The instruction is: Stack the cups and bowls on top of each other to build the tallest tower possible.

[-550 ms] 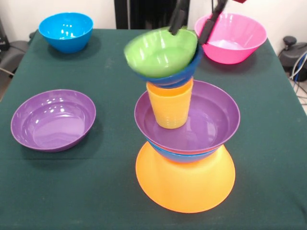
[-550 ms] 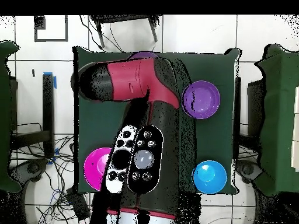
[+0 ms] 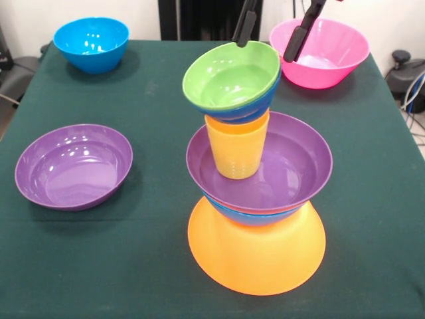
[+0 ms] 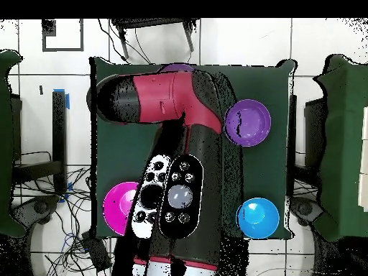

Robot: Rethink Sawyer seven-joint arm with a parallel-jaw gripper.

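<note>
Stacked on the orange bowl (image 3: 256,256), the tower (image 3: 249,159) is topped by a green bowl (image 3: 231,76) under the parted pincer (image 3: 275,40), while three bowls remain on the tabletop (image 3: 153,266).

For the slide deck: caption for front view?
Open pincer above tilted green bowl topping the tower.

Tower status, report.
Gripper jaws open, astride green bowl's far rim atop tower. Top bowl tilted on yellow cup. Three bowls unstacked; path clear.

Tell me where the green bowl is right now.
In the front view the green bowl tops the tower, tilted, nested in a blue bowl on the yellow cup, just below the open gripper.
</note>
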